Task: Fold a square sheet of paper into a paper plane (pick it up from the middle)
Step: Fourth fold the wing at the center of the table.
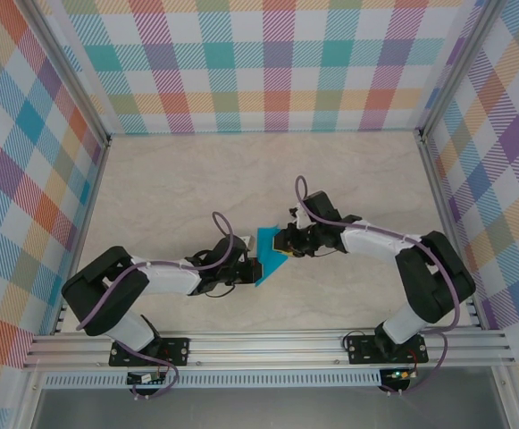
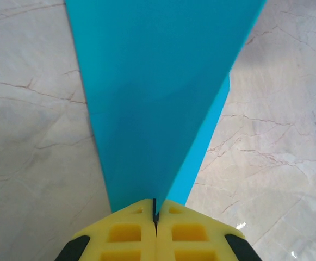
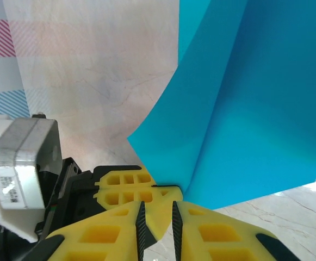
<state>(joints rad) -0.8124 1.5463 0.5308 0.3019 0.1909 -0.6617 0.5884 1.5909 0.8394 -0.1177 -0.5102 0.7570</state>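
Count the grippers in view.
2. The left gripper is shut on the paper's narrow end. The right gripper faces it from the other side, its jaws slightly apart just below the paper's lower edge, with nothing visible between them.

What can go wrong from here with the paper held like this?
1. The left hand pinches the paper only at its narrow tip: it may twist or slip out.
2. The right hand, jaws slightly apart, sits higher than the left hand's fingers and a little way off: closing there may miss the paper's edge.
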